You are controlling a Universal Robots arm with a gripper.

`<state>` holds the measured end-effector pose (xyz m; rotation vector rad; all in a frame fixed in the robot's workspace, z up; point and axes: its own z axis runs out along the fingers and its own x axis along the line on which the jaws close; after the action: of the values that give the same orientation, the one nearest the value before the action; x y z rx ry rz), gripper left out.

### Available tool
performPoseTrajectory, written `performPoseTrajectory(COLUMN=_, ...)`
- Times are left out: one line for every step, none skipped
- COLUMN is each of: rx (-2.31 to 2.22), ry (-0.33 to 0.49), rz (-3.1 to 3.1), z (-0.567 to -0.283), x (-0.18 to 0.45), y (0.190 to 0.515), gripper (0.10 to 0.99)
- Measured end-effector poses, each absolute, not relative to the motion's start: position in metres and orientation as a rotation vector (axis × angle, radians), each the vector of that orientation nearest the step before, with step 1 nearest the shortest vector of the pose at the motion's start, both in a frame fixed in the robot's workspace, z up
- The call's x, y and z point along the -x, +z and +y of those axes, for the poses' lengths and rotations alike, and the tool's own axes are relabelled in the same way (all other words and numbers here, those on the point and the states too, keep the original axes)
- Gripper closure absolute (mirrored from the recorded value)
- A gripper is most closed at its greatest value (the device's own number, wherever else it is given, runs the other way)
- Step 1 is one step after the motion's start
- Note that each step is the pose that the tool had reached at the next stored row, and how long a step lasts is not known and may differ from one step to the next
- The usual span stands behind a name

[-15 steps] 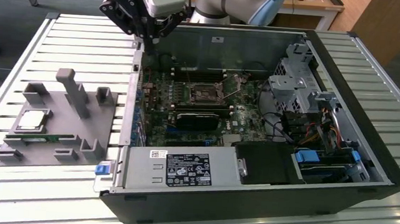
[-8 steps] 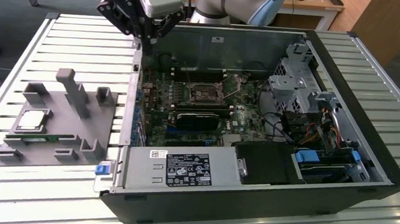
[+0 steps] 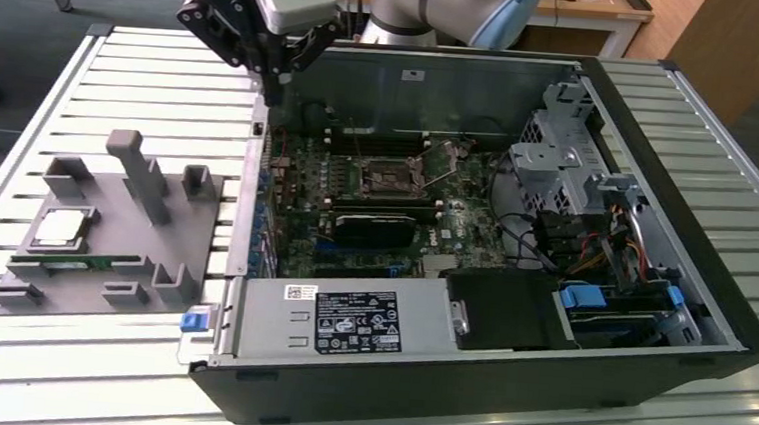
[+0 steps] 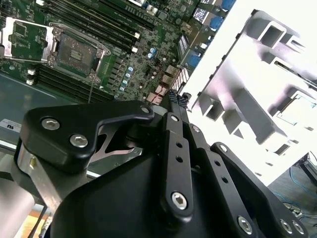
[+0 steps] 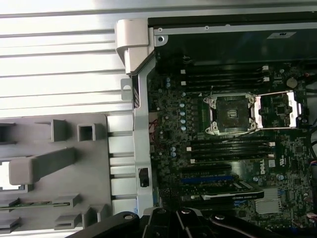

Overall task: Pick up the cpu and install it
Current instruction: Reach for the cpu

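Observation:
The cpu, a flat square chip with a shiny silver top, lies in a recess of the grey holder at the exterior view's left, outside the computer case. My gripper hangs over the case's side wall near its far corner, well above and beyond the cpu, with its black fingers drawn together on nothing. The motherboard's cpu socket stands bare, its metal retention frame swung open beside the socket. In the second wrist view the socket lies past the fingertips.
A green memory stick lies in the holder near the cpu, and a tall grey post rises from it. A black expansion card sits inside the open case. The power supply and drive bays fill the case's near side.

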<state>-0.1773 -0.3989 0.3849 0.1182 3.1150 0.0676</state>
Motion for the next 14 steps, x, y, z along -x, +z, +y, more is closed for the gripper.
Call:
performPoseTrajectory(rx=-0.118, ry=0.068, rz=3.115, z=-0.3989, x=0.1787, y=0.3848, gripper=0.980)
performPoseTrajectory(rx=-0.118, ry=0.068, rz=3.115, z=-0.3989, x=0.1793, y=0.3847, gripper=0.980)
performPoseTrajectory(rx=-0.118, ry=0.068, rz=3.115, z=-0.3989, x=0.1799, y=0.3846, gripper=0.980)
performPoseTrajectory(rx=-0.118, ry=0.068, rz=3.115, z=-0.3989, x=0.1804, y=0.3845, gripper=0.980)
performPoseTrajectory(rx=-0.118, ry=0.068, rz=3.115, z=-0.3989, x=0.1809, y=0.3844, gripper=0.980)
performPoseTrajectory(rx=-0.118, ry=0.068, rz=3.115, z=-0.3989, x=0.1815, y=0.3843, gripper=0.980)
performPoseTrajectory(rx=-0.118, ry=0.068, rz=3.115, z=-0.3989, x=0.1820, y=0.3842, gripper=0.980)
performPoseTrajectory(rx=-0.118, ry=0.068, rz=3.115, z=-0.3989, x=0.1826, y=0.3842, gripper=0.980)
performPoseTrajectory(rx=-0.118, ry=0.068, rz=3.115, z=-0.3989, x=0.1832, y=0.3841, gripper=0.980)
performPoseTrajectory(rx=-0.118, ry=0.068, rz=3.115, z=-0.3989, x=0.1839, y=0.3840, gripper=0.980)
performPoseTrajectory(rx=-0.118, ry=0.068, rz=3.115, z=-0.3989, x=0.1845, y=0.3839, gripper=0.980)
performPoseTrajectory(rx=-0.118, ry=0.068, rz=3.115, z=-0.3989, x=0.1851, y=0.3838, gripper=0.980)
performPoseTrajectory(rx=-0.118, ry=0.068, rz=3.115, z=-0.3989, x=0.1856, y=0.3837, gripper=0.980)
performPoseTrajectory(rx=-0.118, ry=0.068, rz=3.115, z=-0.3989, x=0.1861, y=0.3837, gripper=0.980)
